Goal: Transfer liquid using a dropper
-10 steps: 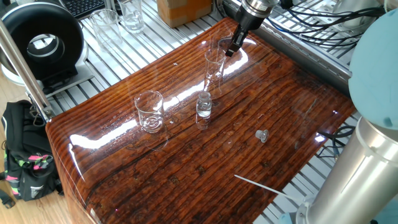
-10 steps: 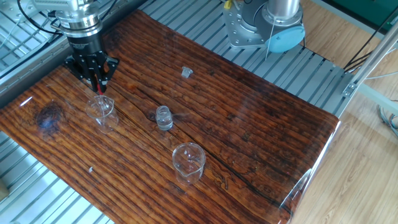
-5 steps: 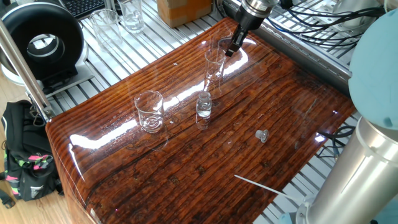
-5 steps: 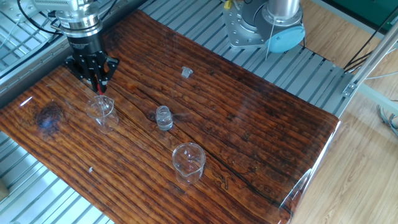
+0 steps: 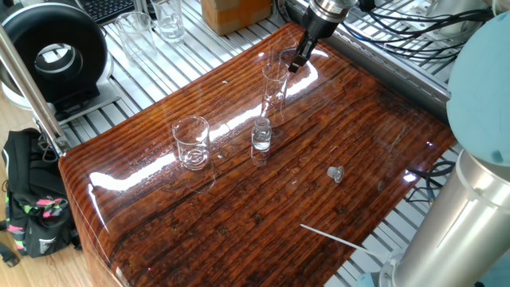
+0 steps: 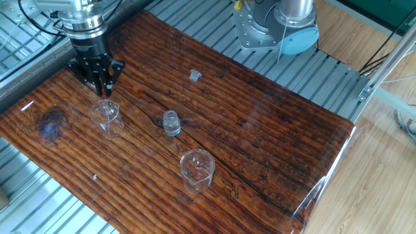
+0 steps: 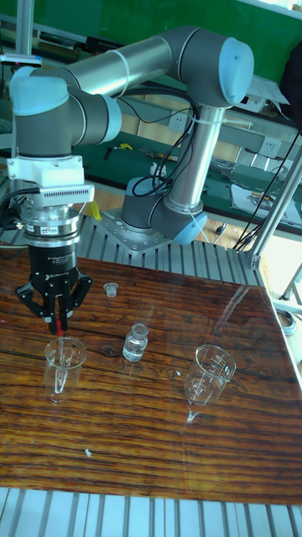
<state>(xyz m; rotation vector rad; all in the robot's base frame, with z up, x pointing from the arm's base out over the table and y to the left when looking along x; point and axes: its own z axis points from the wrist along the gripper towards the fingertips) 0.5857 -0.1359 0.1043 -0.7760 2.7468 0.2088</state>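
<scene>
Scene: a glossy, dark red-brown wooden table [image 6: 273,130] is carrying a few pieces of clear glassware, with one grey robot arm [image 7: 151,71] reaching over it.

Gripper [image 7: 59,323]: it is pointing down at a slight tilt, hanging just above the tall glass cylinder [image 7: 64,365]. In the other fixed view the gripper [image 6: 104,86] is sitting at about 10 o'clock on the table.

Gripper state: its three black fingers [image 7: 49,312] are standing close together, pinching the dropper [image 7: 59,324] between them.

Dropper: only its red top is showing clearly, as a thin red streak between the fingers [image 6: 97,83]; it is hanging over the cylinder's mouth. Its clear tip is dipping inside the cylinder.

Cylinder: it is standing upright directly below the gripper, at about 8 o'clock in the tall fixed view. In one fixed view the cylinder [image 5: 274,89] is rising near the far edge of the table, at about 12 o'clock.

Liquid: it is clear and can be made out in the lower part of the vial.

Vial [image 7: 135,343]: this small clear container is standing upright near the middle of the table, well apart from the cylinder.

Beaker [image 7: 210,374]: this wider clear glass is standing upright at about 4 o'clock from the vial in the tall fixed view.

Cap [image 7: 109,290]: a small pale cap is lying alone on the wood, at about 11 o'clock from the vial in the tall fixed view.
</scene>
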